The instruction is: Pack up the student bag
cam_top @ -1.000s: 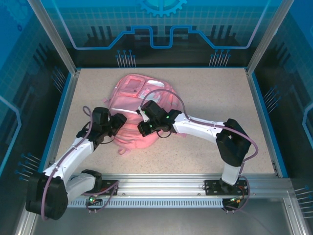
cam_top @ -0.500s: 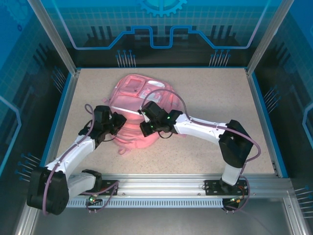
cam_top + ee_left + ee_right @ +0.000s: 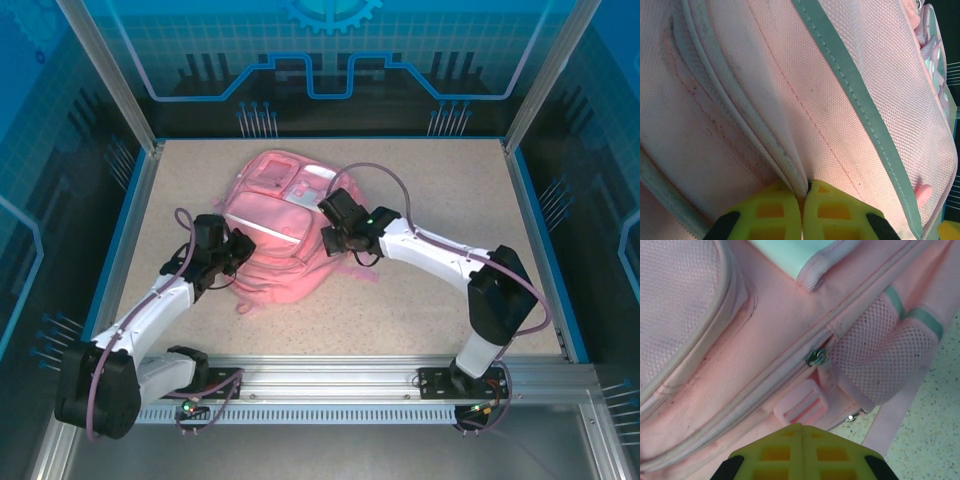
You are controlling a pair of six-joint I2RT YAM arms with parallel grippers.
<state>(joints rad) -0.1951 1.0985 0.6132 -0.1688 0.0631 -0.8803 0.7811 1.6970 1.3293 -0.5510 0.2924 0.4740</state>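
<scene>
The student bag (image 3: 285, 255), a big pink backpack, lies flat in the middle of the table with its pale stripe (image 3: 275, 228) facing up. At the bag's left edge my left gripper (image 3: 243, 250) is shut on it; the left wrist view shows the yellow fingertips (image 3: 805, 189) pinching a piped seam of the bag (image 3: 755, 85). My right gripper (image 3: 332, 238) is at the bag's right side. Its jaws (image 3: 801, 427) are shut with nothing between them, just above a pink buckle (image 3: 801, 402). A metal zipper pull (image 3: 816, 357) lies a little beyond the fingertips, apart from them.
A mesh side pocket (image 3: 880, 365) and a pink strap (image 3: 895, 420) spill onto the speckled table (image 3: 440, 190). Another strap end (image 3: 247, 305) lies near the front. Blue rims bound the table, and an aluminium rail (image 3: 330, 375) runs along the near edge.
The left gripper has closed on the bag's left seam. The right gripper has moved right and back across the bag to its right side, and the bag now lies flatter.
</scene>
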